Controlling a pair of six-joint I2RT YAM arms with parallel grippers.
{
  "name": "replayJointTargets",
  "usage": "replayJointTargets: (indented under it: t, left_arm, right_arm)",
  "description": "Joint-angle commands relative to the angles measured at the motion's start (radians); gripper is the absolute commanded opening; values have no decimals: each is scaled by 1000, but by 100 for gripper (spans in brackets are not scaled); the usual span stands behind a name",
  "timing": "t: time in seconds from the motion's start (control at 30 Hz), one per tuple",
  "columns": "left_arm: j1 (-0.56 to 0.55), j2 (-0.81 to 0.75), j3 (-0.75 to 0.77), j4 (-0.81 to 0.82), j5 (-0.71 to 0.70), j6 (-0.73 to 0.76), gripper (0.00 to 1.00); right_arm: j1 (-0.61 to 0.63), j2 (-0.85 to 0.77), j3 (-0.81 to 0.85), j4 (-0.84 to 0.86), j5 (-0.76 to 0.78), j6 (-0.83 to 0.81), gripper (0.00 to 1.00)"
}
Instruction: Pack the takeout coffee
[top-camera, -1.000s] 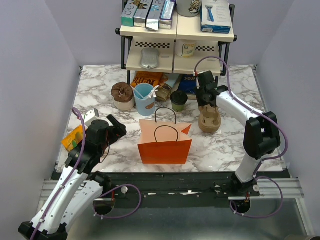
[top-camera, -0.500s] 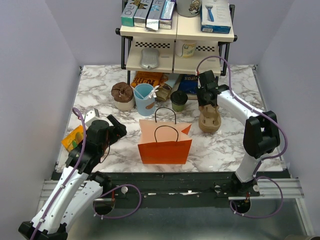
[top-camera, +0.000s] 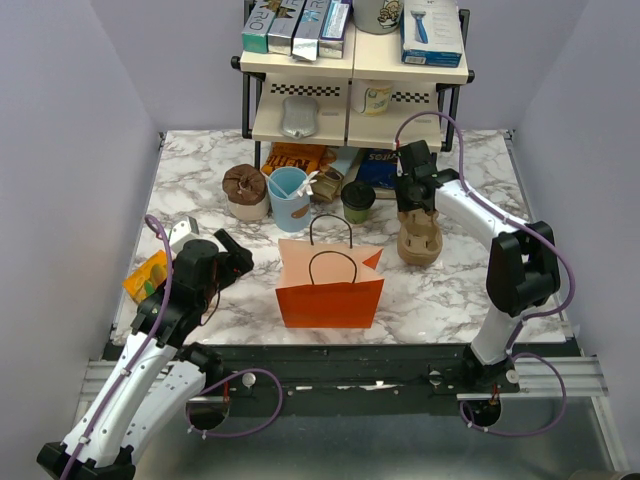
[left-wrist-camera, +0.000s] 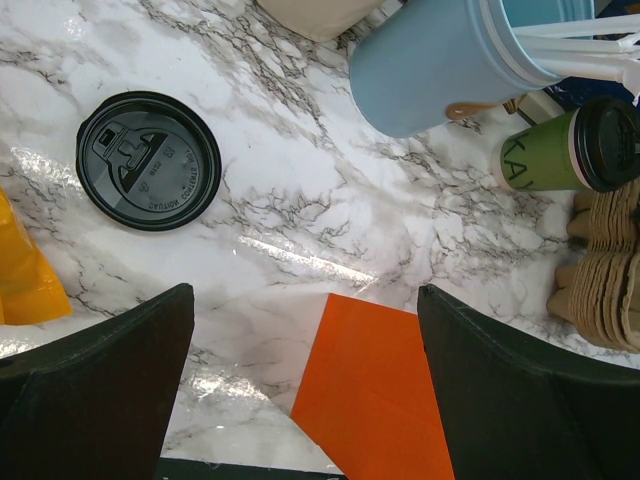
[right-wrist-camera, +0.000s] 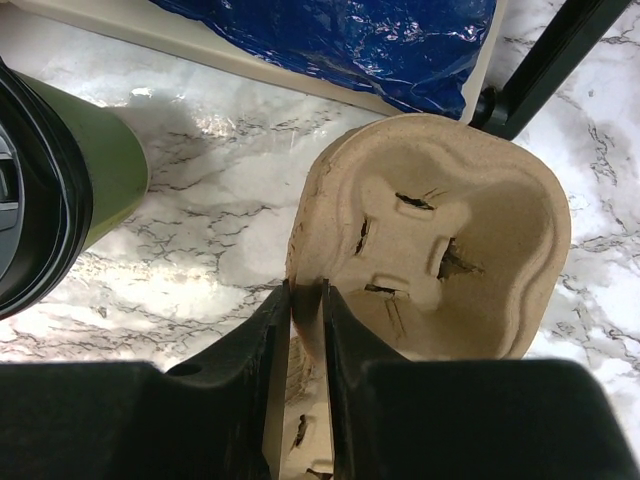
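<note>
The takeout coffee (top-camera: 357, 200), olive-green with a black lid, stands upright behind the orange paper bag (top-camera: 330, 287). It also shows in the left wrist view (left-wrist-camera: 565, 148) and at the left edge of the right wrist view (right-wrist-camera: 60, 170). My right gripper (top-camera: 414, 214) is shut on the rim of the top brown pulp cup carrier (right-wrist-camera: 440, 250), which sits on the carrier stack (top-camera: 420, 244) to the right of the coffee. My left gripper (top-camera: 236, 262) is open and empty, well above the table left of the bag (left-wrist-camera: 385, 390).
A light blue cup (top-camera: 289, 196) with stirrers and a tan lidded cup (top-camera: 246, 192) stand left of the coffee. A loose black lid (left-wrist-camera: 148, 160) lies on the marble. A yellow packet (top-camera: 147, 273) lies at the left. A black-framed shelf (top-camera: 352, 90) and a blue bag (right-wrist-camera: 340, 40) are behind.
My right gripper has stayed in place while holding the carrier rim. The left arm, the coffee and the bag have not moved.
</note>
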Motion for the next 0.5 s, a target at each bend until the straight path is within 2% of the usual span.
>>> replayJointTargets:
  t: [0.0,0.23,0.27,0.3,0.47]
  left_arm:
    - [1,-1,-11,14,1,16,99]
    - [1,-4,-8,19,1,21,99]
    - [1,-2,-9,19,1,21,99]
    - [1,-2,-11,17,2,19,99]
    - [1,-1,-11,22,4,19,99]
  right_arm:
    - [-16,22,21,-30,-13,12,26]
    - [-17,-18,12,-9,-35,10,10]
    - [-17,-26,11,-7,-33,9,3]
    - [-16,-42,9,-1,-29,7,1]
    - [-16,-110,-8,-4,-27,-13,1]
